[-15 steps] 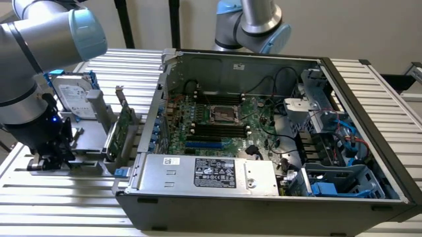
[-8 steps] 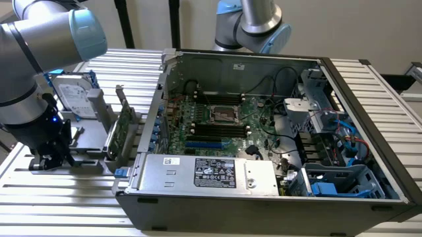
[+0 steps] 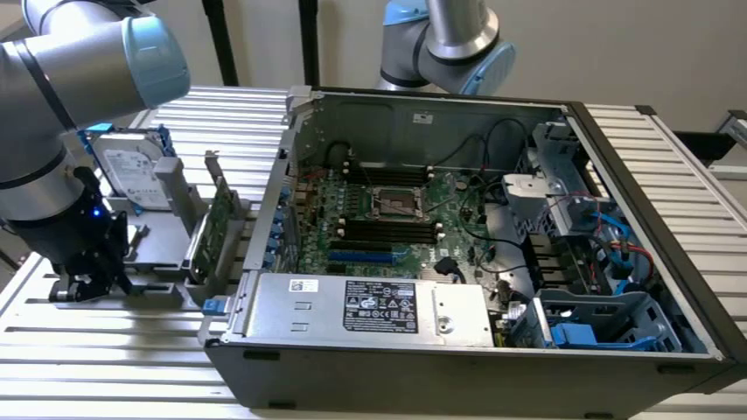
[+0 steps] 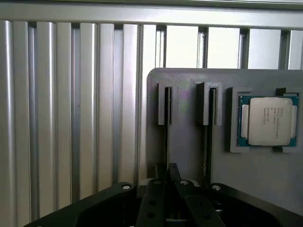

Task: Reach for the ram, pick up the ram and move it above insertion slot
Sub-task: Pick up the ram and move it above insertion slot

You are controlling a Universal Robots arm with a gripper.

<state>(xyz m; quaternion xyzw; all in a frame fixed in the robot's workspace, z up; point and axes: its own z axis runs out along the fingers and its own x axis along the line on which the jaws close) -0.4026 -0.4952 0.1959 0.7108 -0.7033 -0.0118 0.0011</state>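
We see the pincer (image 3: 87, 284) low over a gray holder (image 3: 157, 262) that lies on the ribbed counter (image 3: 117, 367). In the wrist view the pincer (image 4: 168, 172) has its 2 fingers drawn close together on the thin edge of the ram (image 4: 166, 142), so we judge it closed on the ram. The ram stands on edge in 1 of the 2 narrow slots of the holder (image 4: 189, 80), directly in front of the pincer, and it is not yet lifted out. The second slot (image 4: 210, 106) is just beside the pincer. A processor chip (image 4: 267, 119) lies in its own recess farther out on that same side. On the exterior view's right of the pincer, a green expansion card (image 3: 216, 229) stands near it and a hard drive (image 3: 126, 171) stands behind. The open computer case (image 3: 467, 367) is well apart from the pincer, with the dark insertion slots (image 3: 391, 232) on its motherboard (image 3: 456, 197).
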